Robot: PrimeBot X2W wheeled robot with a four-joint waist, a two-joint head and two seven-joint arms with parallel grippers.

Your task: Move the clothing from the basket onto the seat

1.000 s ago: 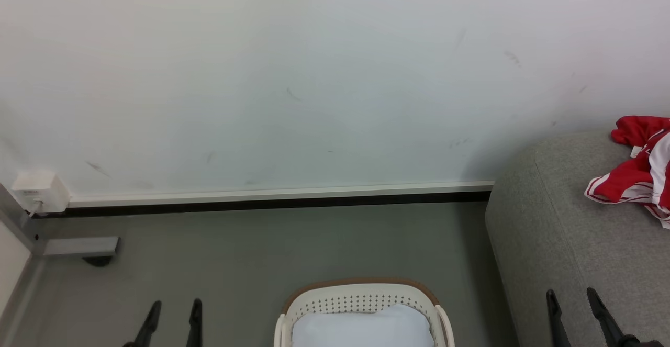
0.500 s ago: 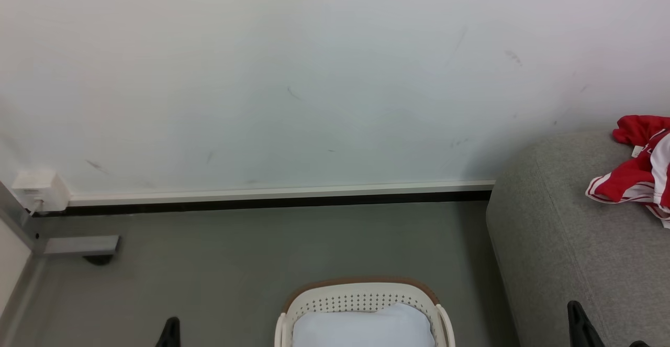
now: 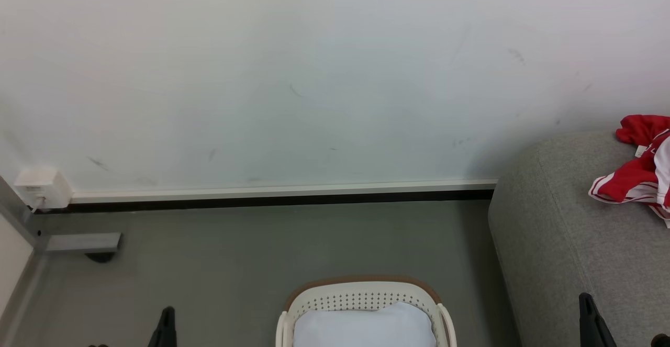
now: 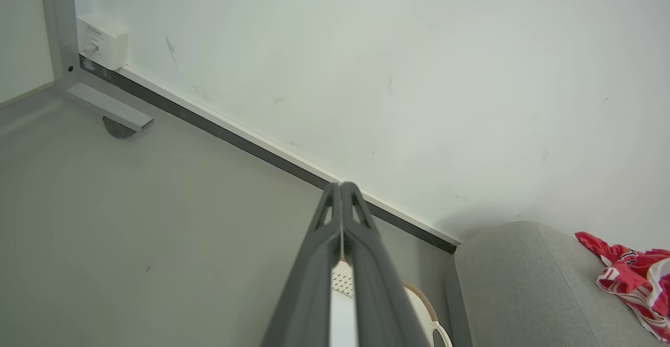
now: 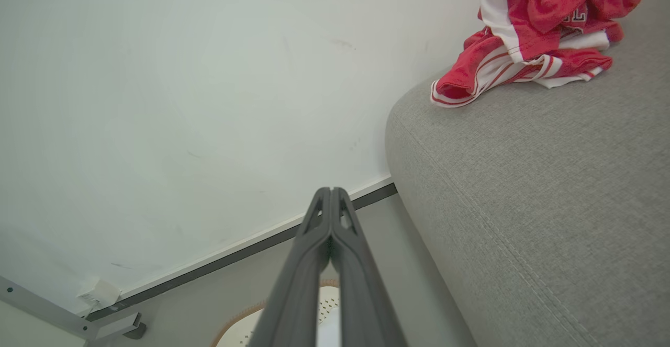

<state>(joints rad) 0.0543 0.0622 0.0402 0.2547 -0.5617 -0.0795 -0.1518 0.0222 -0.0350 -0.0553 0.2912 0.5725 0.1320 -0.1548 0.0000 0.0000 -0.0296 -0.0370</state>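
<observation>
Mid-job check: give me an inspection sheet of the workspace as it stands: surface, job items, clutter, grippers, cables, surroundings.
Surface: grey fabric seat; it carries only the clothing in the part seen.
Job's things: red and white clothing heaped on the seat near the wall; basket on the floor left of the seat, its white liner bare in the part seen.
Clutter: nothing seen.
Grippers: left gripper shut, empty; right gripper shut, empty.
Cables: a thin white one at the wall box.
Surroundings: scuffed white wall, dark baseboard, white wall box, metal frame foot, grey floor.
</observation>
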